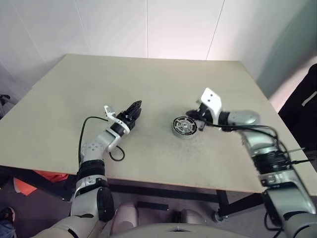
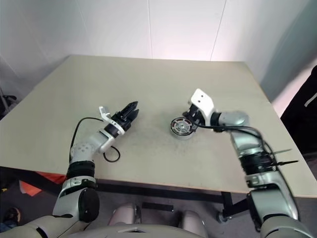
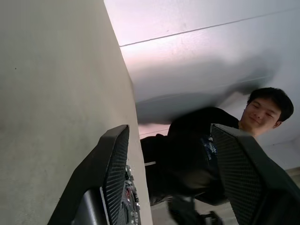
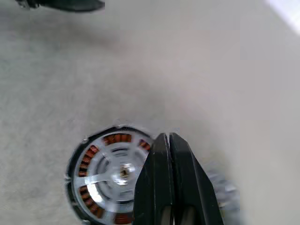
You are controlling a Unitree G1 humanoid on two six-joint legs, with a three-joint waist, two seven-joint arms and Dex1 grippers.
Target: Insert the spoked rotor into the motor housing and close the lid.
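The motor housing (image 1: 184, 126) lies on the table, right of centre. In the right wrist view a grey lid (image 4: 104, 177) with cut-outs sits on top of it, and copper windings (image 4: 117, 138) show through the openings. The spoked rotor is hidden; I cannot pick it out as a separate part. My right gripper (image 1: 190, 115) hovers just over the housing's far right edge with its fingers (image 4: 159, 154) pressed together and nothing between them. My left gripper (image 1: 136, 107) hangs over bare table well left of the housing. Its fingers (image 3: 112, 159) stand apart, holding nothing.
The beige table (image 1: 148, 79) has its front edge close to me. A black cable (image 1: 117, 155) loops beside my left forearm. A person in dark clothes (image 1: 306, 101) stands past the table's right edge and also appears between the left fingers as a person (image 3: 201, 154).
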